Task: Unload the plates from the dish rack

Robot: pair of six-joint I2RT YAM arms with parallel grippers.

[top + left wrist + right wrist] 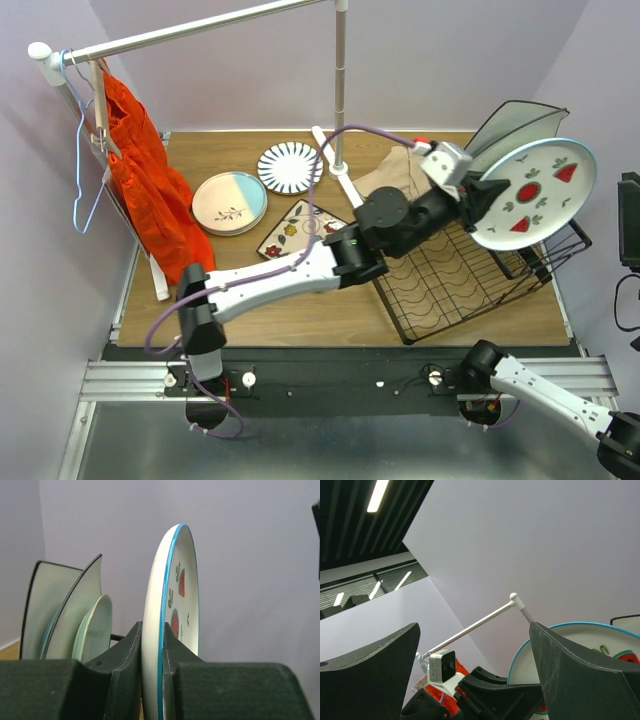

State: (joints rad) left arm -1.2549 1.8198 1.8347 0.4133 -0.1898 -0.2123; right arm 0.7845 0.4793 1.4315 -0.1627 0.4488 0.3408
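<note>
Fingers (375,680) splayed wide; blue-rimmed plate (597,636) beyond; white rail (470,626) overhead.

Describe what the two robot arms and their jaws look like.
Both the left arm and the right arm have white link shells between rounded black joints. A purple cable loops along the left arm, and a small pale grey camera box sits at its wrist. The jaws are matte black, thick wedge-shaped blocks.
</note>
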